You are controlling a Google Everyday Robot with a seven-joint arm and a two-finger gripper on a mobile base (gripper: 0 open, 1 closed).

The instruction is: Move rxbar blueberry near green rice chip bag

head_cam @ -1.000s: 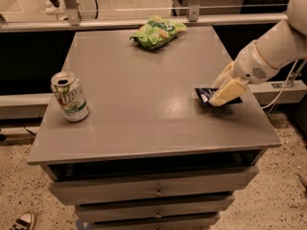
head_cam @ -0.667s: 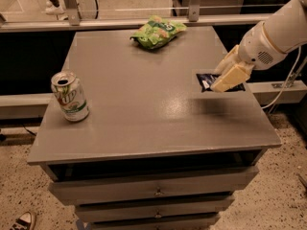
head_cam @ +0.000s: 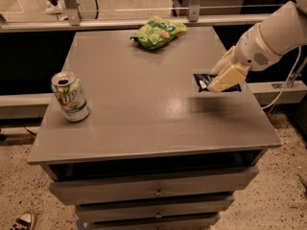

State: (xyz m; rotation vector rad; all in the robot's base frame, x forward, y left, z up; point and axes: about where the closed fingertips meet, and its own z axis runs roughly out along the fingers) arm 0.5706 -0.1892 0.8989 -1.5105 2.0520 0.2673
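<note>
The task is underway but far from finished. The tan two-finger gripper [head_cam: 223, 80] on the white arm sits over the right edge of the flat grey table [head_cam: 144, 114], clenched on the rxbar blueberry [head_cam: 202, 81], a small flat dark navy-blue wrapper with white lettering. The bar looks to be held just clear of the surface, since a soft shadow lies on the table below it. So the pick-up appears done; the carry and the set-down are left.

The green rice chip bag [head_cam: 158, 31], crinkly, bright light green with white and yellow markings, lies at the far edge of the table, left of the gripper and well apart from the bar. To finish, the bar has to travel back and to the left, then be put down just beside the bag.

As for containers, a green-and-white soda can [head_cam: 70, 96] stands upright near the table's left edge, well apart from both; whether anything is in it cannot be told. The grey drawers [head_cam: 153, 190] under the table are closed, their contents hidden
</note>
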